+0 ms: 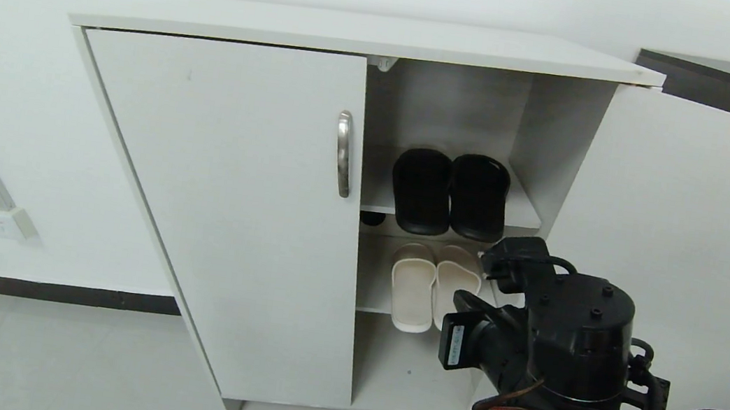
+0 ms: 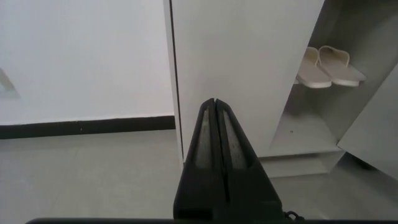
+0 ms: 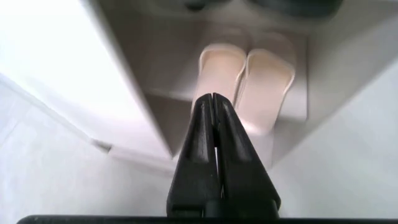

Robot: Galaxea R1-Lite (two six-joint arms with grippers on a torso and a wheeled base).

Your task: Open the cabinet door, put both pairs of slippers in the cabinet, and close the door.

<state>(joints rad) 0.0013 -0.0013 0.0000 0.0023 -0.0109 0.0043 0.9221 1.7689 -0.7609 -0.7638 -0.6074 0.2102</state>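
- The cabinet stands with its right door swung wide and its left door shut.
- The black slippers lie side by side on the upper shelf, at its front edge.
- The cream slippers lie side by side on the middle shelf, reaching its front edge.
- The right arm is stretched towards the open half, its wrist just outside the middle shelf.
- The right gripper points at the cream slippers without touching them, jaws pressed together and empty.
- The left gripper is held low, facing the shut door's bottom edge, apart from it, jaws pressed together and empty.
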